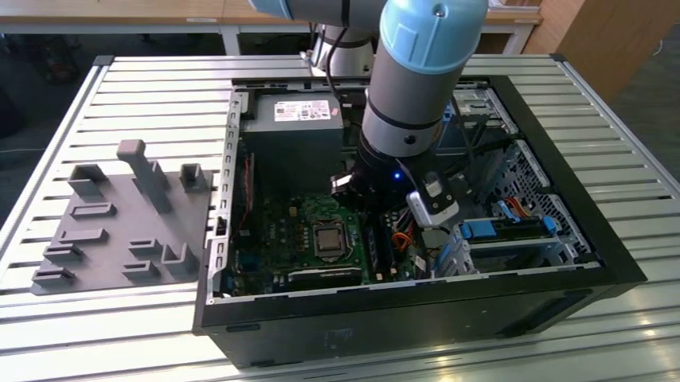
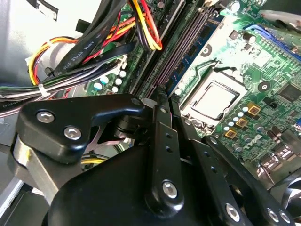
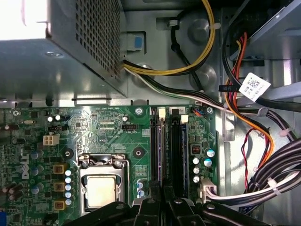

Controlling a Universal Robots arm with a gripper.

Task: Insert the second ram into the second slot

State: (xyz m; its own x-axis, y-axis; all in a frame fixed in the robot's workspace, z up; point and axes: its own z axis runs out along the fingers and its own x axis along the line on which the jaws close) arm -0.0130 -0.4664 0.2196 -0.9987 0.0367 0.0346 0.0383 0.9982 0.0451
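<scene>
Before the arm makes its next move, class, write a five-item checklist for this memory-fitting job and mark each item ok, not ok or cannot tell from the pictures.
1. Case open, motherboard exposed: ok.
2. Gripper lined up with the memory slots: ok; in both wrist views it sits at the end of the slots.
3. Second ram held in the gripper: cannot tell.
4. Cable bundle off the slots: ok; in the first wrist view it lies beside them, not across them.
5. Slot latches open: cannot tell.
</scene>
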